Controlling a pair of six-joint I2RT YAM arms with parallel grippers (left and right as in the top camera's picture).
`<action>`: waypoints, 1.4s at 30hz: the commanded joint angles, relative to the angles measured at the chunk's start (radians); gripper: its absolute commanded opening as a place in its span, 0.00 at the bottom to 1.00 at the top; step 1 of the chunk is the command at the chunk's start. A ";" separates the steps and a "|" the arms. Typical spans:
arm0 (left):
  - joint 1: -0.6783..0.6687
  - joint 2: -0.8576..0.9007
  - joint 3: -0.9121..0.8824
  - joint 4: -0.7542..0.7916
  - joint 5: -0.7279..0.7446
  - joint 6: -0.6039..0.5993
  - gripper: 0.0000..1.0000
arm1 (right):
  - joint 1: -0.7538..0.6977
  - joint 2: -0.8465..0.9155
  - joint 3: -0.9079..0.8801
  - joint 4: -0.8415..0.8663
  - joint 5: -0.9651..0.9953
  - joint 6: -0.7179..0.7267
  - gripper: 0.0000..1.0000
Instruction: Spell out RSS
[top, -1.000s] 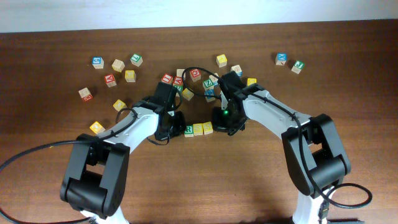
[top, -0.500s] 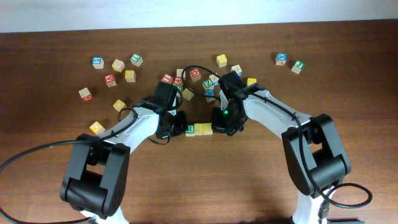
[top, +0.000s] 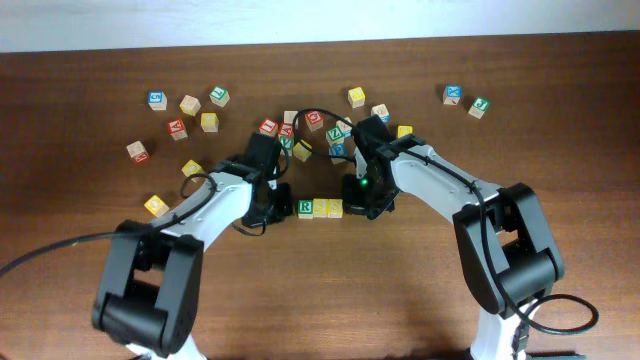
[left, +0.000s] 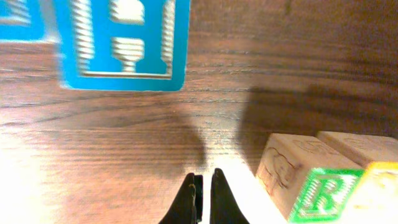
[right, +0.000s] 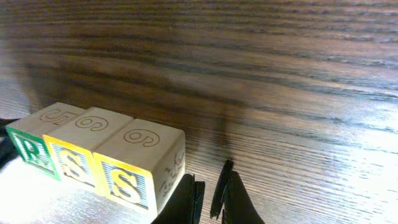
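1. Since the R cube (top: 305, 208), the middle S cube (top: 320, 208) and the end S cube (top: 335, 207) already lie touching in one line on the bench (top: 420, 290) and read RSS, the step in hand looks like a last squaring-up, not a pick.
2. The line sits between the two hands. The R cube is just beside the left hand (top: 284, 203), and the end S cube is just beside the right hand (top: 355, 205), a little ahead of its fingertips.
3. Both hands are clenched and carry nothing, which suits this step: closed fingertips make a firm, narrow pusher.
4. Any nudge should land low on an end cube's side face and run gently, straight along the line, so no cube twists or rides up.
5. Each hand should draw straight back from its end cube before lifting, because a sideways sweep could drag that cube.
6. The left hand should also mind the blue H cube (left: 124, 40) lying ahead of it.
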 joint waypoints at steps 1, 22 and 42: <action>-0.008 -0.073 -0.005 -0.062 0.050 0.015 0.00 | 0.006 0.009 0.016 0.000 0.037 -0.014 0.05; -0.114 -0.068 -0.117 0.175 0.041 -0.105 0.00 | -0.026 0.009 0.016 -0.008 0.065 -0.022 0.07; -0.054 -0.100 -0.079 0.406 -0.056 -0.081 0.00 | -0.026 0.009 0.015 0.000 0.054 -0.021 0.07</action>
